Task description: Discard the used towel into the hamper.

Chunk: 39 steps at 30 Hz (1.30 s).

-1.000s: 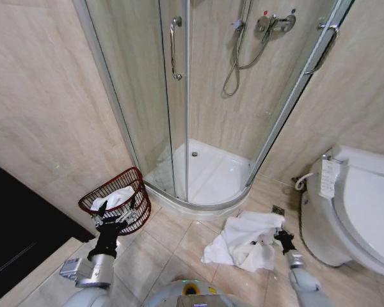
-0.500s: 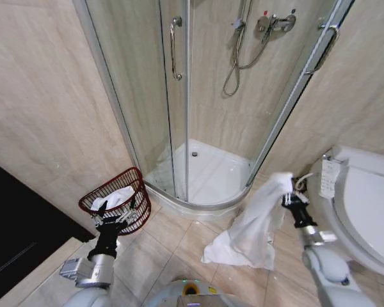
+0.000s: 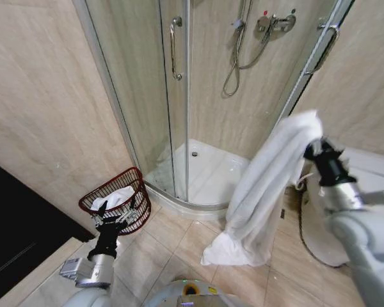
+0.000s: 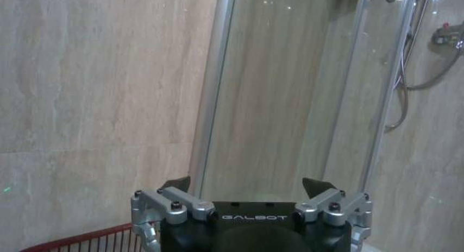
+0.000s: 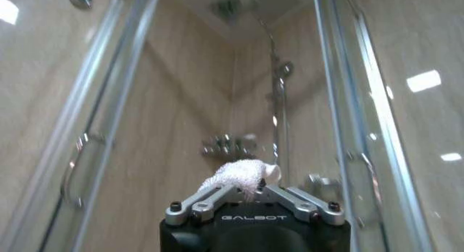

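Your right gripper (image 3: 312, 150), at three o'clock, pinches the white towel (image 3: 262, 185); its tail touches the floor. Your left gripper (image 3: 118, 219), spread wide, partly hides the hamper (image 3: 112, 192) at eight o'clock.

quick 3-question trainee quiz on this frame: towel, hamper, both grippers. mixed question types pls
1. True or false: the right gripper is shut on the towel.
2. Where is the towel's lower end? A) inside the hamper B) on the floor tiles in front of the shower C) draped over the toilet
3. Fill in: the left gripper is open and sits low on the robot's left, near the ____.

Key:
1. True. The right wrist view shows white cloth pinched between its fingers.
2. B. The towel hangs from the raised gripper and its bottom lies bunched on the tiles.
3. Hamper, which already holds some white cloth.
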### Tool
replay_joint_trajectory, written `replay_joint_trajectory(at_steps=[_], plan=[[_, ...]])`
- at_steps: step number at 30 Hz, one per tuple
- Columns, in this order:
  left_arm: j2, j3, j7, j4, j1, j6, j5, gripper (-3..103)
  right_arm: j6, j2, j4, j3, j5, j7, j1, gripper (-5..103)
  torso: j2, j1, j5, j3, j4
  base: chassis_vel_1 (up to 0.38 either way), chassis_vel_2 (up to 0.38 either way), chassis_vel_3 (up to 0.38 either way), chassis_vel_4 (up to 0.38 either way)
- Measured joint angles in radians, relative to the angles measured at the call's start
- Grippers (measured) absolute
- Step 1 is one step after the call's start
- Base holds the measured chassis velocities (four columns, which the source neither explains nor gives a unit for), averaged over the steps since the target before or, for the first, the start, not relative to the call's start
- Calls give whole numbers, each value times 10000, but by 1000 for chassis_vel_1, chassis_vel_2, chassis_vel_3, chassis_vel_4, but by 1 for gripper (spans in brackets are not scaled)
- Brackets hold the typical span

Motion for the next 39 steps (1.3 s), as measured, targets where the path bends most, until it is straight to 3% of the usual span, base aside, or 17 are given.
replay_joint_trajectory(at_steps=[4, 9, 22, 39], plan=[[1, 0, 0, 0, 0, 0, 0, 100, -155, -823, 147, 314, 541, 349, 424, 2, 0, 0, 1, 0, 0, 0, 0, 0, 0], [1, 0, 0, 0, 0, 0, 0, 100, -184, -1285, 191, 998, 1017, 533, 423, 2, 1, 0, 1, 0, -2, 0, 0, 0, 0], [1, 0, 0, 0, 0, 0, 0, 100, -138, -1204, 322, 1604, 1010, 462, 53, 2, 128, 59, 0, 66, -3, 0, 0, 0, 0], [1, 0, 0, 0, 0, 0, 0, 100, -87, -1271, 427, 2122, 1038, 349, -104, 2, 879, 395, 1, 480, -3, 0, 0, 0, 0]])
